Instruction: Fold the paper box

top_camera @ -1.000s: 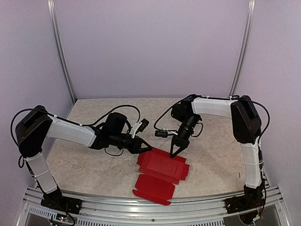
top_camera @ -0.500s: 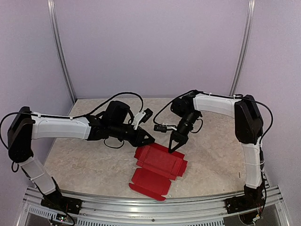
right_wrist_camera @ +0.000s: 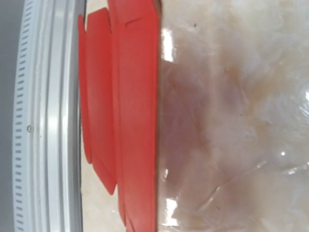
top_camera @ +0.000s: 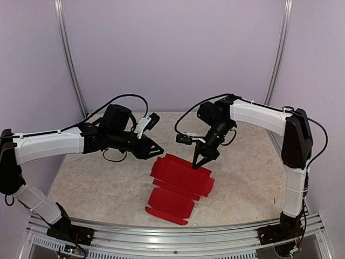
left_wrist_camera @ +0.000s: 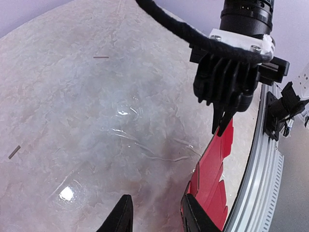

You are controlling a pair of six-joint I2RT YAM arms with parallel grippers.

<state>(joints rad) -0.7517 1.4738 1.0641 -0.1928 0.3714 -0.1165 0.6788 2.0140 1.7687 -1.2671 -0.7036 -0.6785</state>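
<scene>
The paper box (top_camera: 180, 181) is a bright red die-cut sheet, partly creased, held up over the table's front middle with a flap toward the front rail. My right gripper (top_camera: 198, 163) points down at its far edge, fingers together on the card. The left wrist view shows that gripper (left_wrist_camera: 220, 129) meeting the raised card edge (left_wrist_camera: 212, 179). My left gripper (top_camera: 160, 150) is open and empty, just left of the sheet, its fingertips (left_wrist_camera: 193, 217) beside the card's edge. The right wrist view shows red card (right_wrist_camera: 133, 111), table top and rail; its own fingers are hidden.
The marbled table (top_camera: 102, 183) ends at an aluminium rail (top_camera: 172, 237) along the front, close to the sheet's near flap. The rail also shows in both wrist views (left_wrist_camera: 256, 179) (right_wrist_camera: 46, 116). Pale walls and two upright posts (top_camera: 70, 59) enclose the back.
The right gripper has moved away from the rail, and the red sheet has shifted with it, back and slightly left. The left gripper has drawn back to the left.
</scene>
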